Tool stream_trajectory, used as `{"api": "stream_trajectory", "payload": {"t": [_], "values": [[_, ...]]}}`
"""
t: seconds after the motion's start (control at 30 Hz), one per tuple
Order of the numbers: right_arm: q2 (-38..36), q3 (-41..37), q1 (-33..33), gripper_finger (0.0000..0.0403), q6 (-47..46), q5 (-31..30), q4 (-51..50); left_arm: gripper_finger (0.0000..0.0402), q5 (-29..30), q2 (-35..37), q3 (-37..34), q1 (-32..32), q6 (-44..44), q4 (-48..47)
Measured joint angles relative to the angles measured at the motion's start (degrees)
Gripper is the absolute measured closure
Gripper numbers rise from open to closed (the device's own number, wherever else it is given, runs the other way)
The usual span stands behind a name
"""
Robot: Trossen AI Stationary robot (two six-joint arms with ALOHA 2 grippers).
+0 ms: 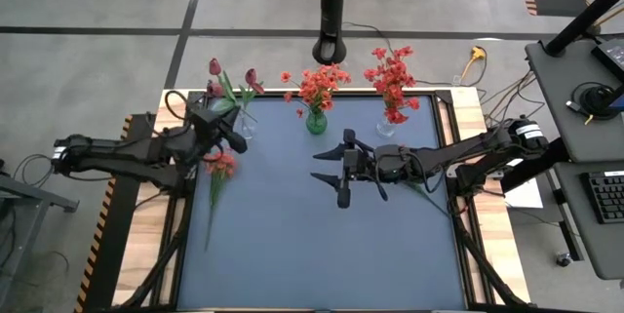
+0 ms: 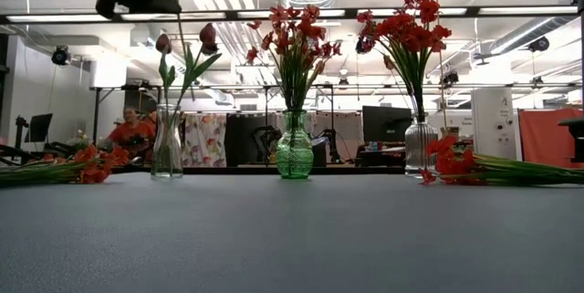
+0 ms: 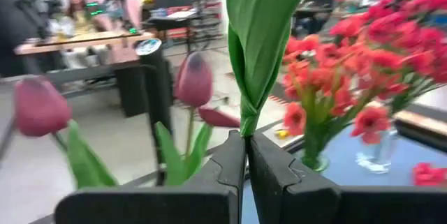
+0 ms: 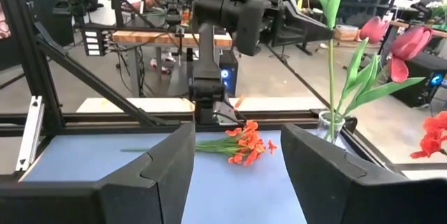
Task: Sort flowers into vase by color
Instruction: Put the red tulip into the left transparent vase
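Two maroon tulips (image 2: 208, 37) stand in a clear vase (image 2: 167, 147) at the far left. High over it, my left gripper (image 1: 237, 140) is shut on another tulip's green stem. Orange-red flowers (image 1: 317, 87) stand in a green vase (image 2: 294, 147). Red flowers (image 1: 392, 79) stand in a second clear vase (image 2: 420, 147). One orange-red sprig (image 1: 219, 165) lies on the mat at the left. Another sprig (image 2: 456, 165) lies at the right, under my right arm. My right gripper (image 1: 341, 167) hovers open over the mat's middle, holding nothing. My left gripper pinches the tulip's green stem at the base of a leaf (image 3: 244, 130) between its two fingers. They come level from the table's left, across the stem. The leaf rises above them and the thin stem (image 2: 180, 47) hangs toward the clear vase. Whether its end is inside, I cannot tell.
The three vases stand in a row along the blue mat's far edge (image 1: 322, 108). A black pole (image 1: 333, 11) rises behind the table. A person (image 2: 132, 133) sits in the room beyond. The mat's near half (image 1: 322, 254) lies bare.
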State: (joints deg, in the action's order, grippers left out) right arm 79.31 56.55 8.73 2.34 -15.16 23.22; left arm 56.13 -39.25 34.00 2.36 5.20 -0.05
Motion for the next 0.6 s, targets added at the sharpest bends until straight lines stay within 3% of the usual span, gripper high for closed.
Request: {"api": "stream_trajectory", "payload": {"t": [0.17,0.37,0.43,0.5,0.6], "values": [[0.2,0.0,0.0,0.0197,-0.2,-0.1,0.0,0.0401,0.0,1.9,2.3,-0.1,0.0,-4.5],[0.5,0.0,0.0,0.0197,-0.2,-0.1,0.1,0.0401,0.7,1.7,13.1,-0.1,9.0,-27.9],[0.7,0.0,0.0,0.0197,-0.2,-0.1,0.0,0.0401,3.6,1.0,15.5,-0.4,10.3,-33.3],[0.7,0.0,0.0,0.0197,-0.2,-0.1,0.0,0.0401,6.4,0.7,16.3,-1.0,10.4,-35.3],[0.7,0.0,0.0,0.0197,-0.3,-0.1,0.0,0.0401,5.4,0.9,15.8,-2.2,10.4,-35.1]]}}
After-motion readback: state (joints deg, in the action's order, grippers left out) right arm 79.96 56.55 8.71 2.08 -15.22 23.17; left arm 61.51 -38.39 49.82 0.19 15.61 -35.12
